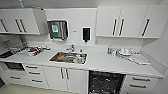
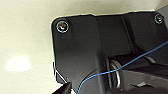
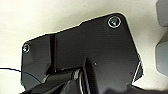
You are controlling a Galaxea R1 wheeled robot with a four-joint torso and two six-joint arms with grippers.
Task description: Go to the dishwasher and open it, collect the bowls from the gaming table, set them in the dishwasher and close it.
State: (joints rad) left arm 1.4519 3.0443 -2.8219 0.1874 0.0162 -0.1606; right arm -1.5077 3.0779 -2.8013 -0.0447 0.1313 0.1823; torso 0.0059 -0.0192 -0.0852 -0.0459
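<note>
Dishwasher [image 1: 106, 82] sits under the white counter [image 1: 100, 61], just right of the sink [image 1: 68, 57] & below it; its dark inside w/ racks is exposed, lower part cut off by the frame edge. Sink contents blurred, something orange-ish in it, can't ID. Wrist views give dark robot plate over pale floor, so can't tell if either claw is released or clenched.

Dishwasher [image 1: 106, 82] is showing a black interior below the white countertop [image 1: 100, 61]. Sink [image 1: 68, 57], set in the countertop, is showing steel grey with orange inside. Cabinets [image 1: 117, 21] above the countertop are showing white with dark bar handles.
</note>
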